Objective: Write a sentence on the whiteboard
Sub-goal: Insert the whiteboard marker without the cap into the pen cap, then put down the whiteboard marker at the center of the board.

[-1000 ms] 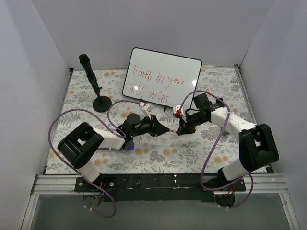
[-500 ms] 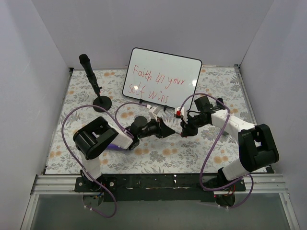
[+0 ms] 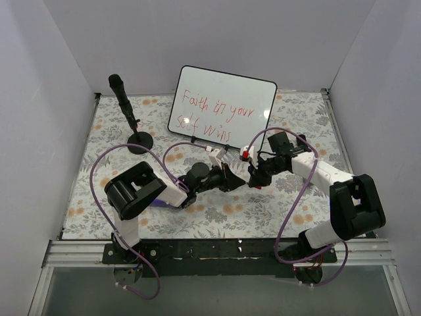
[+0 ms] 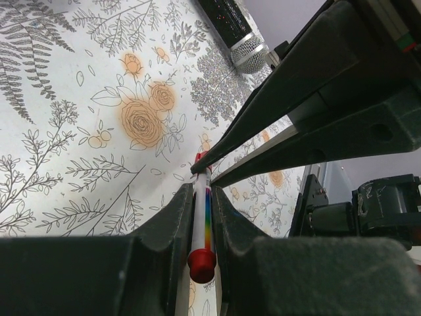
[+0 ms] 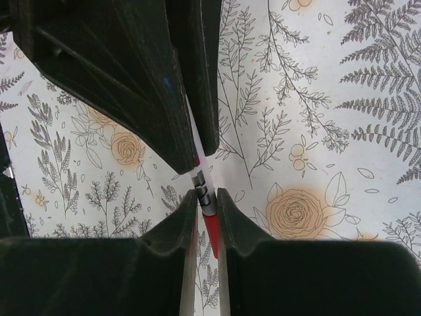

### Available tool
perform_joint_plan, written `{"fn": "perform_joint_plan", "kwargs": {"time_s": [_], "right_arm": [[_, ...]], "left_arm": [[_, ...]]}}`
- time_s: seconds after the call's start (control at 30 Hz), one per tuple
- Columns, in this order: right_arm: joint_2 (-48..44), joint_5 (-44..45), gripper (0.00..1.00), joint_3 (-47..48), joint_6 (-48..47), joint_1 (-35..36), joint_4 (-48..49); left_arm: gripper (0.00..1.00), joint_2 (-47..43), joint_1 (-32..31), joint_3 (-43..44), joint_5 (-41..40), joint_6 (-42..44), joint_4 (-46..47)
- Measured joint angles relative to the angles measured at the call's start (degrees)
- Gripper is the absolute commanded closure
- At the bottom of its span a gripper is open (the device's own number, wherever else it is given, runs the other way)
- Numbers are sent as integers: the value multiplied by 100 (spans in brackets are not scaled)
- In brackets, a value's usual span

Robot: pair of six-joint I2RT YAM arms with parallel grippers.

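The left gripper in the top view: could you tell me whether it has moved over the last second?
Yes. The black two-finger left gripper has slid rightward, farther from the fixed black microphone stand with its round base.

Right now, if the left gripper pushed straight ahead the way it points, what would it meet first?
The right gripper, straight ahead and almost tip to tip with the left gripper; both are shut on the same marker, so hardly any gap shows.

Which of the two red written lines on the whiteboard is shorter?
The lower line, roughly "self wins". It ends nearer mid-board, while the upper line, "Faith in your", runs further toward the right edge of the whiteboard.
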Motion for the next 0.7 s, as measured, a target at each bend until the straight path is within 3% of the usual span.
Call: {"fn": "perform_joint_plan", "kwargs": {"time_s": [0.1,0.13,0.23,0.43,0.5,0.7], "right_arm": [[-9,-122,66,0,-4,-22,39],[-11,-177,50,2,-9,-37,39],[-13,-529,32,164,20,-55,0],[-13,-855,24,1029,-201,-76,-433],[-13,-892,24,1294,-313,-153,-684],[-144,-1075,24,1412,-568,-855,-1294]], "left_arm": [[100,-166,-13,-46,-122,2,-186],[100,-225,-15,-48,-146,9,-260],[100,-267,-94,-66,-197,31,-417],[100,-269,-192,-282,-225,37,-599],[95,-291,-190,-291,-264,37,-605],[52,-409,-74,-501,-468,-52,-588]]}}
